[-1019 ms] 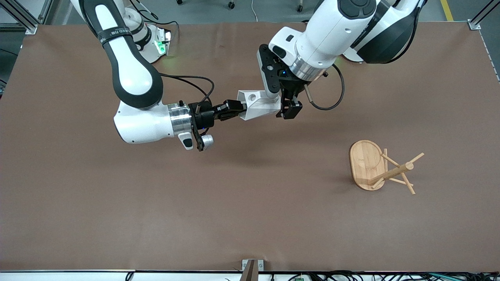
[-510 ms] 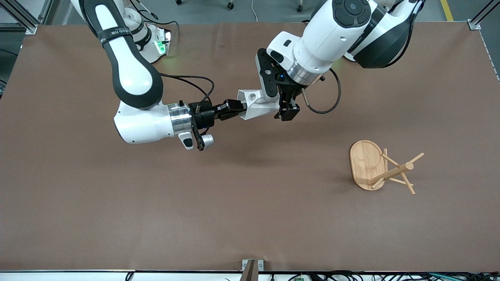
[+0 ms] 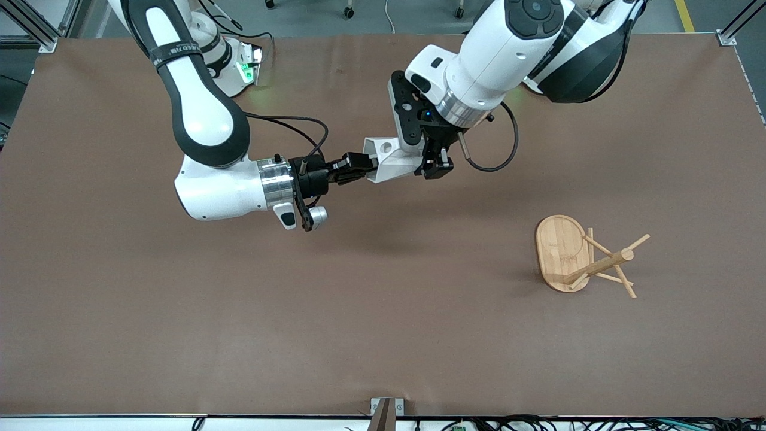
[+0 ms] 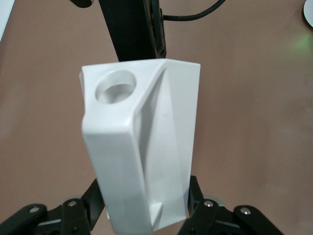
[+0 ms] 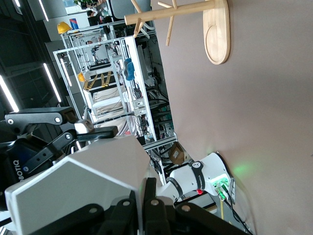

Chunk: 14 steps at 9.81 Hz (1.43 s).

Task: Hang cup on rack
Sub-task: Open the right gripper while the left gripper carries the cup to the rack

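The white faceted cup (image 3: 392,158) hangs on its side in the air over the middle of the table, its handle hole facing up. My right gripper (image 3: 362,167) is shut on the cup's wall at the rim; its fingers pinch that wall in the right wrist view (image 5: 144,193). My left gripper (image 3: 428,161) closes on the cup's other end, a finger against each side of the cup (image 4: 146,147). The bamboo rack (image 3: 589,263) stands upright on its oval base (image 3: 559,245) toward the left arm's end, nearer the front camera than the cup. It also shows in the right wrist view (image 5: 195,10).
A black cable (image 3: 502,149) loops off the left wrist beside the cup. The brown table mat (image 3: 359,299) spreads wide between the cup and the rack. A metal bracket (image 3: 386,410) sits at the table edge nearest the front camera.
The left arm's wrist has turned and shifted a little toward the cup, and its fingers have drawn in on the cup's end. The right arm and the cup have stayed still.
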### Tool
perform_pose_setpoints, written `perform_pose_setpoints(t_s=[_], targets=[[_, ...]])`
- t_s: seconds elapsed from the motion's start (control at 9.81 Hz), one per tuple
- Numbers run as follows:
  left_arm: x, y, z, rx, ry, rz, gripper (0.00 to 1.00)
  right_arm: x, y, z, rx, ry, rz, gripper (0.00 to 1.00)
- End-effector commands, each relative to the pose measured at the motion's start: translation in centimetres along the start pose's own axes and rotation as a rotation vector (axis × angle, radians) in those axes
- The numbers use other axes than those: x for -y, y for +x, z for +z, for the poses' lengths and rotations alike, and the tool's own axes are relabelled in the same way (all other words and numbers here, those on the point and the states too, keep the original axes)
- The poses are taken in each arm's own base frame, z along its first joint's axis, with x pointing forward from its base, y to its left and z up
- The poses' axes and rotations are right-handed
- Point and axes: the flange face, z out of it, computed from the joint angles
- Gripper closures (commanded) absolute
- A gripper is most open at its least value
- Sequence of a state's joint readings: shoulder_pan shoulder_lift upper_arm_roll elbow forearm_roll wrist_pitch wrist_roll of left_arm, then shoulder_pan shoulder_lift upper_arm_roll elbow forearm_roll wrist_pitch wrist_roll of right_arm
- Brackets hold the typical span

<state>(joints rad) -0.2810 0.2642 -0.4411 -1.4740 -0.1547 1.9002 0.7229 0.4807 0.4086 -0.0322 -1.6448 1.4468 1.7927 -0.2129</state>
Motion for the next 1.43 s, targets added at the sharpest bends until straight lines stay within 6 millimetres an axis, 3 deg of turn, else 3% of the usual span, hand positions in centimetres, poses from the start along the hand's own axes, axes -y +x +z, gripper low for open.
perform_pose_setpoints(t_s=[0.0,0.1,0.2,0.31,0.51,0.71,1.02,1.33], targets=[[0.3,-0.2,1.7,0.005,-0.029,-0.004,0.79,0.3,-0.1,-0.1,0.001,0.028,-0.001,0.96],[0.3,-0.2,1.6,0.004,-0.028,-0.01,0.79,0.3,0.0,-0.4,-0.001,0.028,0.002,0.59],[0.6,-0.4,1.4,0.003,-0.025,-0.046,0.79,0.3,0.0,-0.6,-0.004,0.027,0.003,0.01],[1.0,-0.8,1.1,0.004,-0.019,-0.097,0.79,0.6,0.2,-1.4,-0.017,0.03,-0.004,0.0],[2.1,-2.0,0.0,0.008,0.003,-0.201,0.79,0.6,1.2,-5.3,-0.073,0.033,-0.017,0.0],[4.8,-4.7,-1.5,0.008,0.027,-0.339,0.79,-0.4,2.0,-9.1,-0.135,0.018,-0.004,0.0],[10.2,-11.5,-4.8,0.011,0.087,-0.579,0.79,-3.6,2.5,-17.6,-0.229,-0.209,-0.006,0.0],[11.3,-13.0,-5.7,0.003,0.116,-0.775,0.79,-5.7,0.9,-24.6,-0.236,-0.569,-0.022,0.0]])
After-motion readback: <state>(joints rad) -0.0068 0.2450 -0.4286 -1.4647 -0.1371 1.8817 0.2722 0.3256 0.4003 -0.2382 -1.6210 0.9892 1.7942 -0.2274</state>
